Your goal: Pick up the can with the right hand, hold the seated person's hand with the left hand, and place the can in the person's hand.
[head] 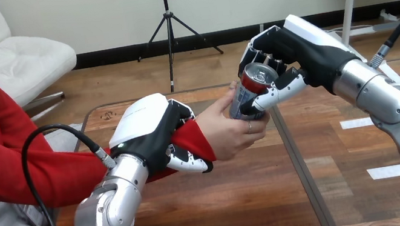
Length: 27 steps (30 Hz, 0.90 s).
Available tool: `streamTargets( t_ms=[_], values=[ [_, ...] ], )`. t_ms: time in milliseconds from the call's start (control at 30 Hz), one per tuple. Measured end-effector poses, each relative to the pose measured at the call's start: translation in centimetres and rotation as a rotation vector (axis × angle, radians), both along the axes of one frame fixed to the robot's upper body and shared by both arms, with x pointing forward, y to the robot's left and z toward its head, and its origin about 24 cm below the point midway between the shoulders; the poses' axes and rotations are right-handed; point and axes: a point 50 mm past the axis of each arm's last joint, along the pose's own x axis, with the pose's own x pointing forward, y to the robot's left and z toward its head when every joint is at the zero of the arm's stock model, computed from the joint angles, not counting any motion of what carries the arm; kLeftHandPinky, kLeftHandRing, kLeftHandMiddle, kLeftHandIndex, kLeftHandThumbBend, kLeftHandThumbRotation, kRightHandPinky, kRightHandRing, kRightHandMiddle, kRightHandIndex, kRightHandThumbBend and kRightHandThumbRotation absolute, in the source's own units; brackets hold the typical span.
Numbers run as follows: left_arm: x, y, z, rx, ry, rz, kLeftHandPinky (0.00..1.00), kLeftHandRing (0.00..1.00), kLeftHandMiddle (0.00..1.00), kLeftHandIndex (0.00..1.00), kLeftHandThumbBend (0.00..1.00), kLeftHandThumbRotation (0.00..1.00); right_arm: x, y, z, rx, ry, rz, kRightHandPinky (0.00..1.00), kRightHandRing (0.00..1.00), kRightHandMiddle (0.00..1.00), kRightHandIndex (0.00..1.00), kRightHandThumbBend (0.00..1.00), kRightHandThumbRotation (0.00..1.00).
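A silver can [251, 93] with a red top band is tilted above the table's middle. My right hand [286, 58] is shut on it from the right, thumb across its front and fingers curled behind its far side. The person's hand [228, 130] reaches in from the left and cups the can's lower part, fingers wrapped under it. My left hand [155, 136] is shut on the person's wrist, over the red sleeve, with its thumb curled beneath the forearm.
The wooden table [249, 203] has a dark seam [298, 164] running front to back. Two white tape strips [357, 122] lie on its right part. The person sits at the left side.
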Motion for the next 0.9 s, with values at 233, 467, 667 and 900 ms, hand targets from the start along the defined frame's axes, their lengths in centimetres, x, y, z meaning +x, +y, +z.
streamTargets(
  t_ms=[233,467,667,900],
  values=[
    [0.00,-0.03,0.00,-0.001,0.000,0.000,0.30,0.35,0.40,0.39,0.69,0.00,-0.02,0.17,0.28,-0.004,-0.008,0.005,0.31,0.34,0.40,0.46,0.70,0.00],
    [0.00,-0.07,-0.01,-0.002,0.001,0.000,0.30,0.35,0.40,0.39,0.69,0.00,-0.03,0.30,0.52,-0.014,-0.012,0.007,0.31,0.34,0.40,0.46,0.70,0.00],
    [-0.01,-0.08,-0.01,-0.003,0.001,0.000,0.29,0.35,0.40,0.38,0.69,0.00,-0.03,0.39,0.67,-0.018,-0.011,0.007,0.31,0.34,0.40,0.46,0.70,0.00],
    [-0.01,-0.12,-0.02,-0.004,0.001,0.000,0.29,0.35,0.40,0.38,0.69,0.00,-0.03,0.45,0.81,-0.019,-0.011,0.007,0.30,0.34,0.40,0.46,0.70,0.00]
  ],
)
